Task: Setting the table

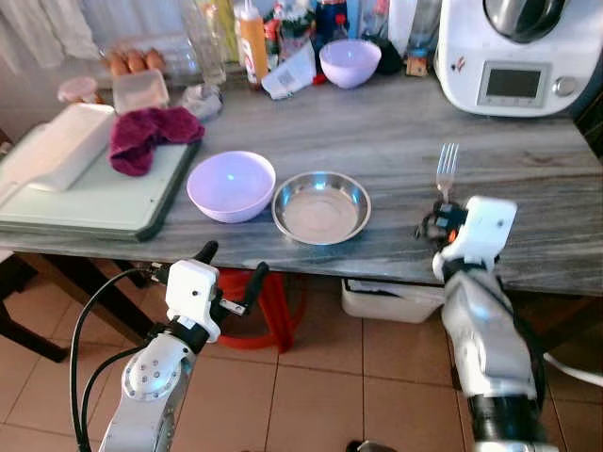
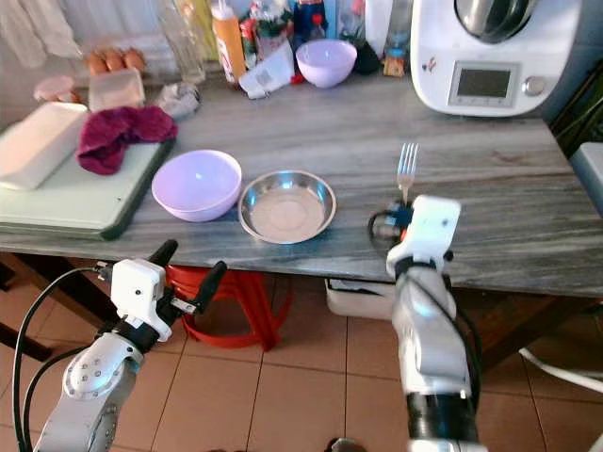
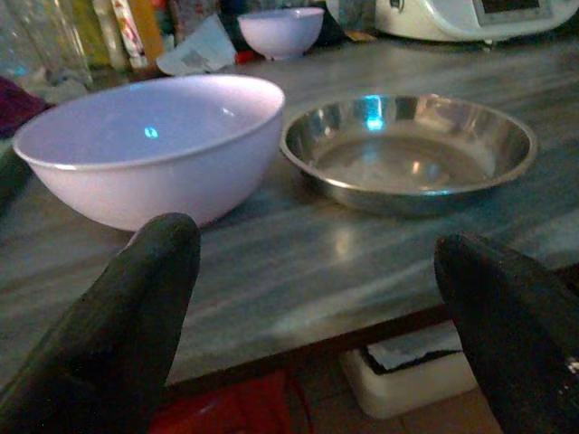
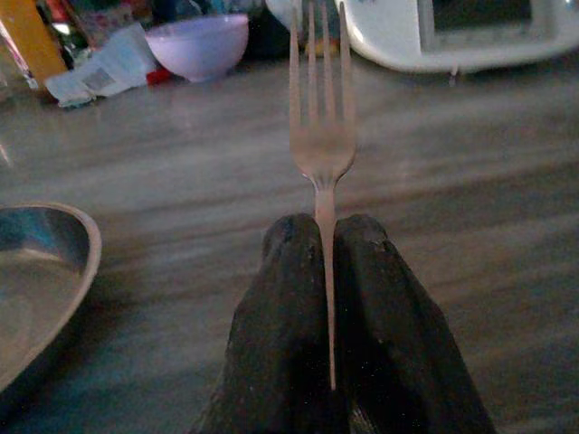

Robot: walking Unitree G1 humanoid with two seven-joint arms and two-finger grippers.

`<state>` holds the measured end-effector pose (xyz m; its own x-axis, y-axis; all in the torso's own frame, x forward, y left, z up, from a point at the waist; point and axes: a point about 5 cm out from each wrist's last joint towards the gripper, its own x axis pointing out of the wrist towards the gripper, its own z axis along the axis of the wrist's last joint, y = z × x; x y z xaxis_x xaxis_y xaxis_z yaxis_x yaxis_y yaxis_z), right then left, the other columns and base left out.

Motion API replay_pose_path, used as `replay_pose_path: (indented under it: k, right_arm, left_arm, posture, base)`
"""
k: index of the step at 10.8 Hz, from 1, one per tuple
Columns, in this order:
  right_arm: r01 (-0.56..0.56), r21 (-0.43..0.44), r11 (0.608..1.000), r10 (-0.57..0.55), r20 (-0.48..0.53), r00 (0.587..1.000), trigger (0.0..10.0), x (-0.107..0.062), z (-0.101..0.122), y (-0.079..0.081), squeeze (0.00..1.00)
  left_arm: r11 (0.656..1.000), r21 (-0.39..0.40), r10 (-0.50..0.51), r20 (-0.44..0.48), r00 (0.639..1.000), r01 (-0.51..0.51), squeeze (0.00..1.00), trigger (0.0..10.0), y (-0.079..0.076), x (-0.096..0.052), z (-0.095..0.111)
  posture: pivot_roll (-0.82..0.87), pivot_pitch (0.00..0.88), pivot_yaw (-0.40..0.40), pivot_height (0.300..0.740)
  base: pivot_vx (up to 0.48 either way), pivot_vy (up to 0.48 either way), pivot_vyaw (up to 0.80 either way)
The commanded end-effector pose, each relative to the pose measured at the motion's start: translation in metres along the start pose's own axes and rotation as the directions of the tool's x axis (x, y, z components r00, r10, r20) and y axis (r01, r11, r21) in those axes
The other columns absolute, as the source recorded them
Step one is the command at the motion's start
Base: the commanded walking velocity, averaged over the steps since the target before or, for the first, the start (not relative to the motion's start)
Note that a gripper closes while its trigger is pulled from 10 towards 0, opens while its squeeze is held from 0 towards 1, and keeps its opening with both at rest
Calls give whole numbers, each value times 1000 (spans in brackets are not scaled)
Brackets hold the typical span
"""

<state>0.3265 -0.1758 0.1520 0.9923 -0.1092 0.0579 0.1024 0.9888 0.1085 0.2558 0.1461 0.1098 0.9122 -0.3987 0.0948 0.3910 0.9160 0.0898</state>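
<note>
Nearest the camera, the left gripper (image 1: pixel 231 273) hangs just in front of the front edge of the grey wood-grain table (image 1: pixel 396 141), its two black fingers (image 3: pixel 127 334) spread wide and holding nothing; behind it, under the table, stands a red stool (image 1: pixel 264 311). To the right, the right gripper (image 4: pixel 327 237) sits at the table's front edge with its fingers pressed together on the handle of a silver fork (image 1: pixel 446 172), which is held above the table with its tines pointing away from the robot. Left of the fork, near the front edge, a round steel dish (image 1: pixel 321 206) rests just beside a lilac bowl (image 1: pixel 231 185), the two close together (whether their rims touch is hard to tell). Further left lies a pale green tray (image 1: pixel 104 202) carrying a white oblong container (image 1: pixel 58 146) and a crumpled maroon cloth (image 1: pixel 146 135). At the back stand a second lilac bowl (image 1: pixel 350 62), several bottles (image 1: pixel 252 42), a row of eggs (image 1: pixel 135 62), and, at the far right, a white kitchen machine (image 1: pixel 516 56) with a small screen.
</note>
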Motion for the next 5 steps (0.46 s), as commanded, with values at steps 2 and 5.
replay_pose_path:
  k: [2, 5]
  right_arm:
    - [2, 57, 998, 3, -81, 997, 10000, 8, -5, 2, 0]
    - [-39, 70, 997, 49, -140, 989, 10000, 20, -6, 16, 0]
  left_arm:
    - [1000, -3, -30, -13, 999, 30, 0, 10000, -2, -4, 0]
    - [998, -5, -59, -19, 998, 59, 0, 10000, -6, -5, -2]
  posture:
    - [-61, 161, 68, 740]
    - [-59, 167, 68, 740]
  base:
    - [0, 0, 0]
    - [0, 0, 0]
